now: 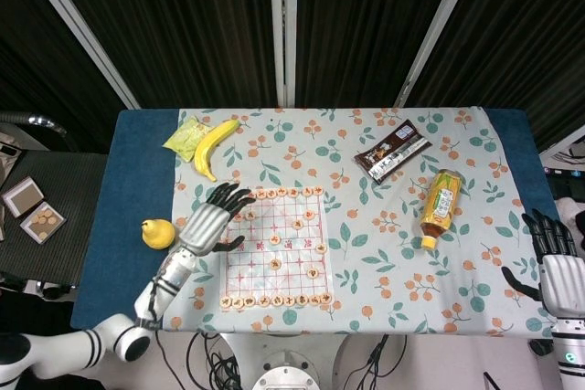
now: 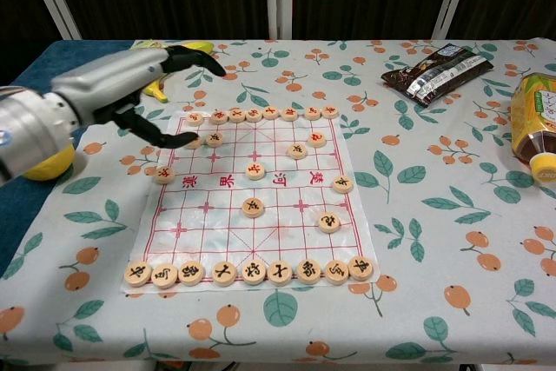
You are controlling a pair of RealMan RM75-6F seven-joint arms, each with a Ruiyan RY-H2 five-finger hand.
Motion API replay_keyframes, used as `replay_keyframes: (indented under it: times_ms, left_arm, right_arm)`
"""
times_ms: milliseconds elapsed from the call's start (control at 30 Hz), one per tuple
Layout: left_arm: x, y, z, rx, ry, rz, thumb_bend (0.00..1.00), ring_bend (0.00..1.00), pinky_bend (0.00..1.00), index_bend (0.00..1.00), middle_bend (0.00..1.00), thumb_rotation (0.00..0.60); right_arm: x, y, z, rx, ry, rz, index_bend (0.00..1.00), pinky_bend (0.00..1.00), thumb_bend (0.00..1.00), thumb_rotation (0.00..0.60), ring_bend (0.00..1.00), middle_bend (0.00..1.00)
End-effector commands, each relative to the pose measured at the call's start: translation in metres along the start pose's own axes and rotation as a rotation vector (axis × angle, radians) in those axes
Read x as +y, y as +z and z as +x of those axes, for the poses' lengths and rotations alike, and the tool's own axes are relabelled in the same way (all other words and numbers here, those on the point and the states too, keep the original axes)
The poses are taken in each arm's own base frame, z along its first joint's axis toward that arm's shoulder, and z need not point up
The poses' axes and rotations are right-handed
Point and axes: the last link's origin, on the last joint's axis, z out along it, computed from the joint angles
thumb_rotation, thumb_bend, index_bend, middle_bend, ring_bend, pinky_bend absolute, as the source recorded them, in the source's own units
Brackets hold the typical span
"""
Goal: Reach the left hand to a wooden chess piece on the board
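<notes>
The left hand (image 2: 130,84) is rising above the far left corner of the chess board (image 2: 261,206), fingers spread and grasping nothing. In the chest view its thumb tip is hanging just above a wooden chess piece (image 2: 190,139) in the second row at the board's left edge, though contact cannot be told. More pieces are lining the far row and the near row, with a few scattered between. The reach seems to be past its closing stage: the hand is lifting away from the pieces. The next move probably calls for drawing it further back from the board without nudging any piece. The right hand (image 1: 554,258) is resting released past the tabletop's right edge.
</notes>
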Motion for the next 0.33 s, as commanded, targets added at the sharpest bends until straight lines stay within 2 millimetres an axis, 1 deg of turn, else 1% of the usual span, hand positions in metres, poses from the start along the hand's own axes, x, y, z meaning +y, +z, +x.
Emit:
replay_keyframes:
  times_ms: [33,100,167,233,333]
  left_arm:
    - [-0.04,-0.094,0.022,0.117,0.128,0.216,0.26,0.0,0.0,0.13,0.09,0.6]
    - [-0.059,-0.128,0.026,0.132,0.142,0.307,0.25,0.0,0.0,0.11,0.09,0.6]
    - [-0.075,-0.157,0.032,0.152,0.171,0.37,0.25,0.0,0.0,0.11,0.09,0.6]
    - [-0.085,-0.175,0.037,0.165,0.198,0.414,0.24,0.0,0.0,0.1,0.09,0.6]
    - [-0.093,-0.196,0.043,0.174,0.193,0.456,0.24,0.0,0.0,0.1,0.09,0.6]
  right_arm:
    - [0.0,0.001,-0.005,-0.004,-0.004,-0.003,0.0,0.0,0.13,0.6,0.0,0.0]
    - [0.001,0.001,-0.008,-0.007,-0.006,-0.004,0.0,0.0,0.13,0.6,0.0,0.0]
    - [0.0,0.001,-0.01,-0.013,-0.009,-0.003,0.0,0.0,0.13,0.6,0.0,0.0]
    - [-0.001,0.001,-0.011,-0.016,-0.012,0.0,0.0,0.0,0.13,0.6,0.0,0.0]
    - [-0.003,0.002,-0.012,-0.019,-0.02,0.007,0.0,0.0,0.13,0.6,0.0,0.0]
